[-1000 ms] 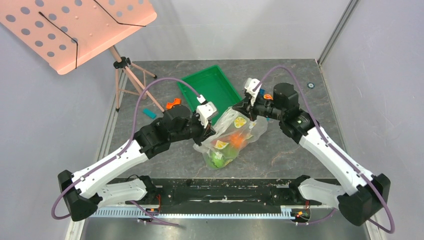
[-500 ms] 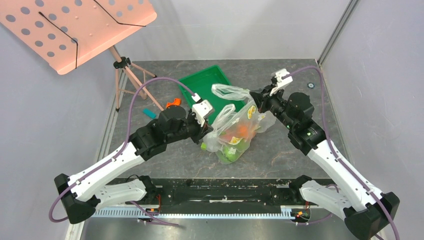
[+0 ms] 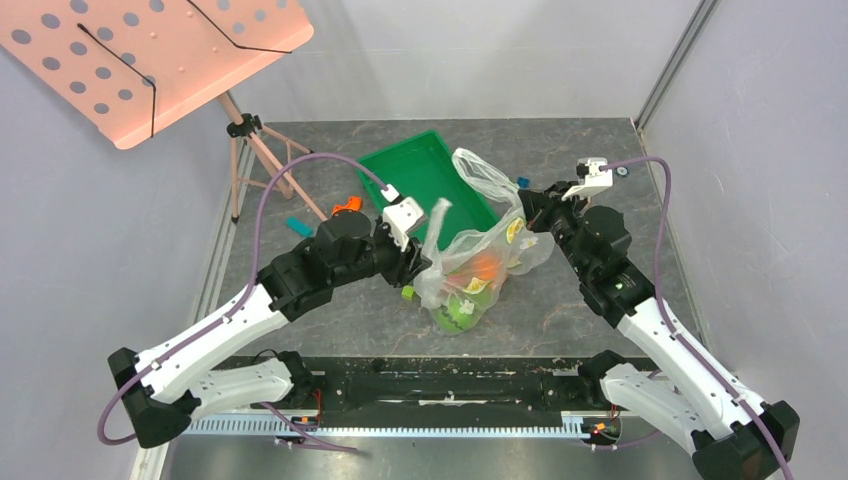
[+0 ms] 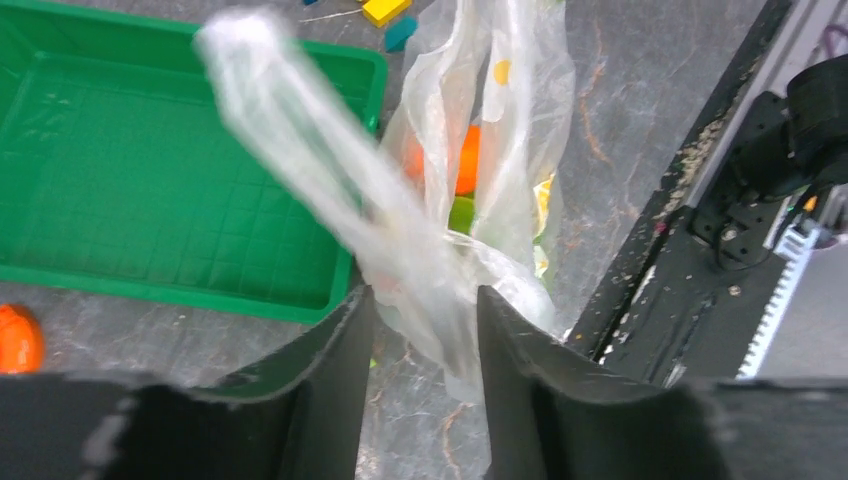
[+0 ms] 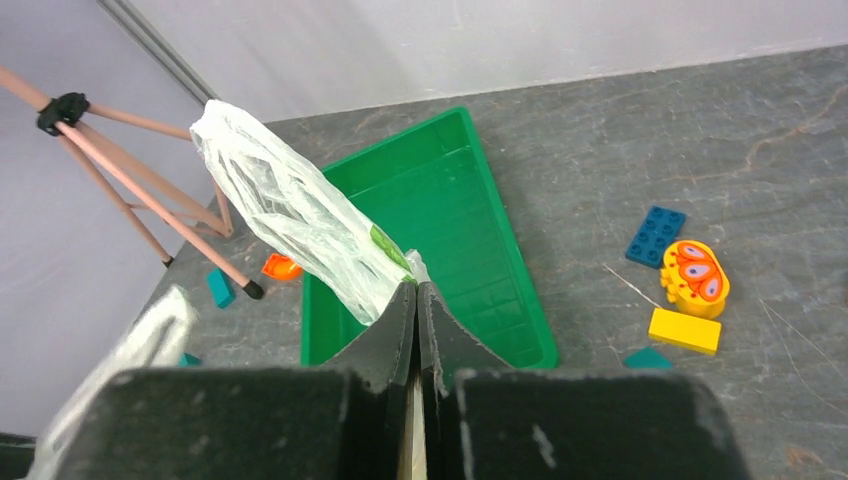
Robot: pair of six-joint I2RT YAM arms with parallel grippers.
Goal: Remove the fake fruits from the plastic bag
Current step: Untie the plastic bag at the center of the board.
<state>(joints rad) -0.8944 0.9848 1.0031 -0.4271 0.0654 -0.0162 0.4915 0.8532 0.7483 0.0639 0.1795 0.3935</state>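
Observation:
The clear plastic bag (image 3: 497, 240) hangs in the middle of the table, pulled up on its right side. My right gripper (image 3: 527, 212) is shut on one loop handle (image 5: 290, 205), fingers pressed together at the pinch (image 5: 415, 292). My left gripper (image 3: 418, 262) is open at the bag's left side; in the left wrist view it (image 4: 415, 315) has a loose fold of bag film between its spread fingers (image 4: 335, 345). The fake fruits lie inside the bag: a round orange (image 3: 485, 265) (image 4: 463, 160) and a green piece (image 3: 460, 310) (image 4: 460, 213) show through; the others are hidden.
A green tray (image 3: 415, 165) (image 5: 450, 225) stands behind the bag. An orange toy (image 3: 347, 207) and a teal block (image 3: 298, 226) lie left of it by the music stand's tripod (image 3: 250, 150). Blue (image 5: 655, 235) and yellow (image 5: 683, 330) blocks and a butterfly toy (image 5: 697, 272) lie to the right.
My left gripper has opened and let go of the bag film. My right gripper has swung right with its handle, dragging the bag's top to the right.

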